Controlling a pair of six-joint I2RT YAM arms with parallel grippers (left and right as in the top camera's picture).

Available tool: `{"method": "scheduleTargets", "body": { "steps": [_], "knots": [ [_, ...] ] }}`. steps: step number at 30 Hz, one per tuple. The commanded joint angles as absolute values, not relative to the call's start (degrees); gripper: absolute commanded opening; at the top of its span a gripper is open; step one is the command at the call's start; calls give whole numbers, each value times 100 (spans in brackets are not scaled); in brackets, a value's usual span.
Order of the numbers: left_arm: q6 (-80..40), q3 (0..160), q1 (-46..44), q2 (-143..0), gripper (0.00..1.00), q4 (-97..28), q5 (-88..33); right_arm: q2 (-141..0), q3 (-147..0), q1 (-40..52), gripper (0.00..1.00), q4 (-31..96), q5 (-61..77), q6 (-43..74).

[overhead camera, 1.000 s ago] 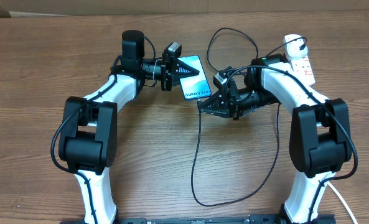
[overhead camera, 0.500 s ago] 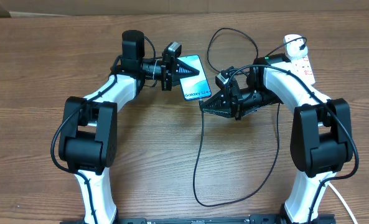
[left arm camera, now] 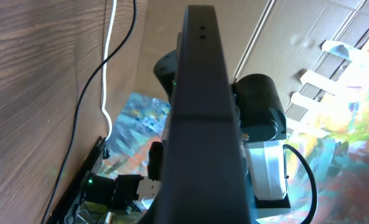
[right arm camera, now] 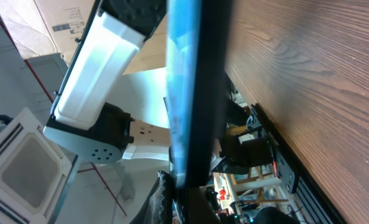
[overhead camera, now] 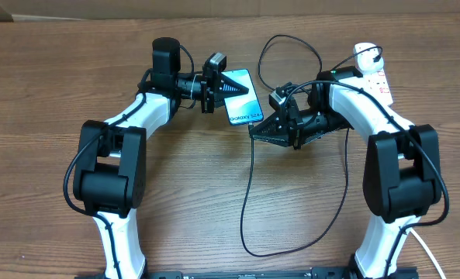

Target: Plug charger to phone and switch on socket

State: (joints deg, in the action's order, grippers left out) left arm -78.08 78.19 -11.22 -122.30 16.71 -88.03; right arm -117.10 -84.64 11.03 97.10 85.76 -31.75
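The phone (overhead camera: pixel 245 106), showing its pale blue screen, is held up over the table's top centre. My left gripper (overhead camera: pixel 236 84) is shut on its upper left part. In the left wrist view the phone (left arm camera: pixel 203 118) fills the middle as a dark edge-on slab. My right gripper (overhead camera: pixel 254 129) sits at the phone's lower end, shut on the connector tip of the charger (overhead camera: pixel 244 194). The thin black cable loops toward the front edge and back up. In the right wrist view the phone (right arm camera: pixel 193 93) stands edge-on just ahead of the jaws; the connector itself is hidden. The socket (overhead camera: pixel 377 77) lies at the back right.
A round white adapter (overhead camera: pixel 364 53) sits at the far end of the socket, with a black cable loop (overhead camera: pixel 292 43) lying behind the phone. A thick white cord (overhead camera: pixel 423 248) runs off the front right corner. Both arm bases stand at the front edge.
My right gripper has shifted only a touch to the right at the phone's lower end, with the cable following. The left arm and the phone have not moved.
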Motion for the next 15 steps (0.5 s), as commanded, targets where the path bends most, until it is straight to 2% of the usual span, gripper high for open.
{"method": "scheduleTargets", "body": {
  "steps": [1,15],
  "knots": [
    [-7999,7891,-1083,-12226,4,1678,-9065,-11240,-8600,1129,4,9714,8665,-3173],
    [-8145,7891,-1085,-12226,4,1680,-9063,-11218,-8589,1140,4,9706,8532,-3127]
  ]
}}
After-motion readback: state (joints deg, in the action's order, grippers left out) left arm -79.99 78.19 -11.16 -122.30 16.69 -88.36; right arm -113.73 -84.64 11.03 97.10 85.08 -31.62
